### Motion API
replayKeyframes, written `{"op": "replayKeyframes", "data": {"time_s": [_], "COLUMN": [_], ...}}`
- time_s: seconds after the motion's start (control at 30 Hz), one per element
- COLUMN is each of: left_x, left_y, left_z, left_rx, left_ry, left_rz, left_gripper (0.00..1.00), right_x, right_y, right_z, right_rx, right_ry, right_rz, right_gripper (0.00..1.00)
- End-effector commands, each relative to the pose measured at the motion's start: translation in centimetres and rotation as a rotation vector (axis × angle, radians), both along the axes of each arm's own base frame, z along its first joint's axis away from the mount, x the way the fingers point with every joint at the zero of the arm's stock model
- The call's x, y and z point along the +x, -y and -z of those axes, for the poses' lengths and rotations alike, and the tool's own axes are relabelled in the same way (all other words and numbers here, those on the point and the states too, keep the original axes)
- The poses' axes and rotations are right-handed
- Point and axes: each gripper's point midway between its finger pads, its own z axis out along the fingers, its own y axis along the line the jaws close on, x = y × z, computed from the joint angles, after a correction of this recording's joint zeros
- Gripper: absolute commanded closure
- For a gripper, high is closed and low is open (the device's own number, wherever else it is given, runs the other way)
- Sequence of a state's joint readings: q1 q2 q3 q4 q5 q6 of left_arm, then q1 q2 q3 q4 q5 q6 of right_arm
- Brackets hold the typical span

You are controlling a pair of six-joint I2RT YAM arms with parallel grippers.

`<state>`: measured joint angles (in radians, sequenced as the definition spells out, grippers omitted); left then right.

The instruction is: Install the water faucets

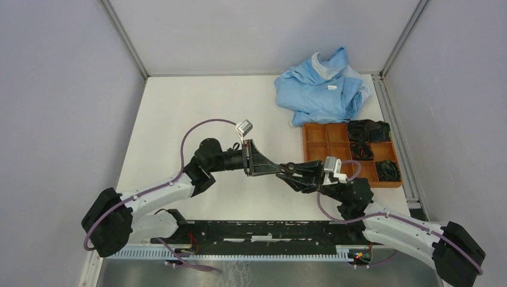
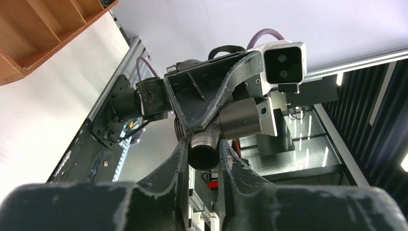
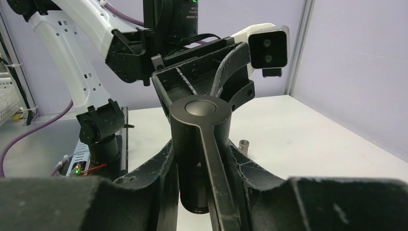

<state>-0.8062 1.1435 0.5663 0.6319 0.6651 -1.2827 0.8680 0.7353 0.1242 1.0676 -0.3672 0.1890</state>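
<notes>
A dark grey water faucet (image 3: 199, 113) with a round cap and a flat lever hangs above the table's middle, between both arms. My right gripper (image 3: 200, 147) is shut on its body. The faucet's threaded open end (image 2: 204, 142) sits at the finger tips of my left gripper (image 2: 202, 147), which is still closing. In the top view the left gripper (image 1: 266, 165) and right gripper (image 1: 288, 169) meet tip to tip. A small stubby metal fitting (image 3: 244, 144) stands on the white table beyond the right fingers.
A crumpled blue cloth (image 1: 323, 86) lies at the back right. A wooden compartment tray (image 1: 326, 143) with dark items in its right cells sits in front of it. A black rail (image 1: 269, 230) runs along the near edge between the arm bases.
</notes>
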Motion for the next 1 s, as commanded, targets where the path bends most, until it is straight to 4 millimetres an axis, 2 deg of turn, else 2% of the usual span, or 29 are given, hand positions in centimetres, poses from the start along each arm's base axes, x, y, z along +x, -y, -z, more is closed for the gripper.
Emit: {"op": "replayKeyframes", "data": {"time_s": [0.0, 0.03, 0.07, 0.2, 0.3, 0.33, 0.43, 0.63, 0.73, 0.97], "left_x": [-0.6, -0.5, -0.5, -0.3, -0.2, -0.2, 0.1, 0.6, 0.6, 0.4], "left_y": [0.4, 0.4, 0.3, 0.1, -0.2, -0.2, -0.3, -0.7, -0.8, -1.1], "left_z": [-3.3, -3.3, -3.3, -3.2, -3.5, -3.6, -3.9, -4.5, -4.8, -5.0], "left_rx": [-0.083, -0.082, -0.078, -0.042, -0.022, -0.021, -0.029, -0.056, -0.066, -0.062], "left_ry": [0.06, 0.061, 0.061, 0.084, 0.109, 0.111, 0.112, 0.117, 0.12, 0.131], "left_rz": [0.036, 0.034, 0.031, 0.006, -0.011, -0.015, -0.038, -0.058, -0.059, -0.043], "left_gripper": [0.89, 0.96, 0.97, 0.98, 0.98, 0.98, 0.98, 0.98, 0.98, 0.98], "right_x": [-0.8, -0.8, -0.8, -0.3, 0.2, 0.2, -0.2, 0.9, 0.7, -0.4], "right_y": [0.5, 0.5, 0.5, -0.2, -0.8, -1.0, -0.8, 1.0, 1.3, 1.4], "right_z": [-3.0, -2.9, -2.8, -1.8, -0.7, -0.4, -0.3, 0.2, 0.4, 0.3], "right_rx": [0.081, 0.076, 0.072, 0.006, -0.075, -0.1, -0.113, -0.062, -0.083, -0.133], "right_ry": [0.065, 0.061, 0.059, 0.01, -0.047, -0.054, -0.05, -0.095, -0.087, -0.009], "right_rz": [-0.017, -0.017, -0.019, -0.02, -0.019, -0.028, -0.034, 0.076, 0.084, 0.051], "right_gripper": [1.0, 1.0, 1.0, 0.98, 0.71, 0.65, 0.54, 0.21, 0.11, 0.07]}}
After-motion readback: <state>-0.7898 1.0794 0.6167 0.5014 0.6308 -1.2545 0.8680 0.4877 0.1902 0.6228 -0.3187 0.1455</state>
